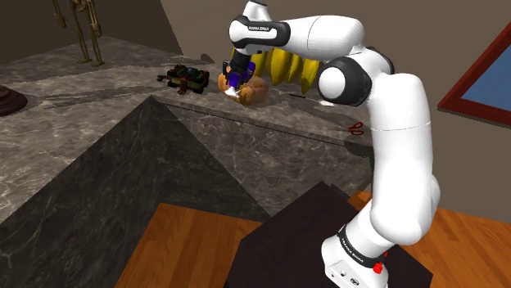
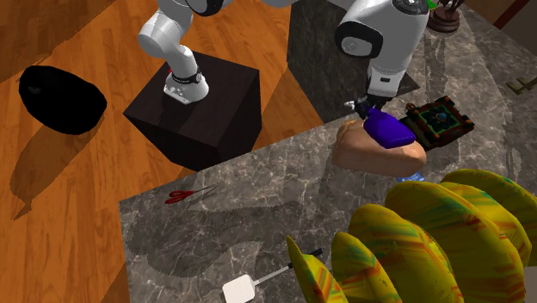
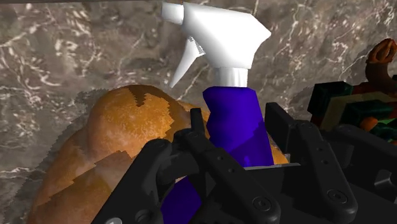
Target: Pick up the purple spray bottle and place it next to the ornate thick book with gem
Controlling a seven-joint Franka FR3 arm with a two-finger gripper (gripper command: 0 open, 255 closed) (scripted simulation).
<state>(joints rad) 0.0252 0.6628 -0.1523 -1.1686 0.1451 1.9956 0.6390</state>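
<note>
The spray bottle point(image 3: 232, 121) is clamped between the fingers point(image 3: 283, 130), a bread loaf point(image 3: 121, 140) just beyond them; lowering it by the nearby book point(image 2: 439, 119) could catch the nozzle point(image 3: 216, 32) on that loaf.

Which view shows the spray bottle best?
Wrist view: the spray bottle, white head and purple body, close up, clasped in the gripper. Shoulder view: a small purple patch. Second exterior view: its purple body.

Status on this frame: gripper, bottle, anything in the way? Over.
Gripper shut on purple spray bottle. Bottle above brown loaf, nozzle pointing away from the hand. Ornate book beside the loaf; loaf crowds the spot.
</note>
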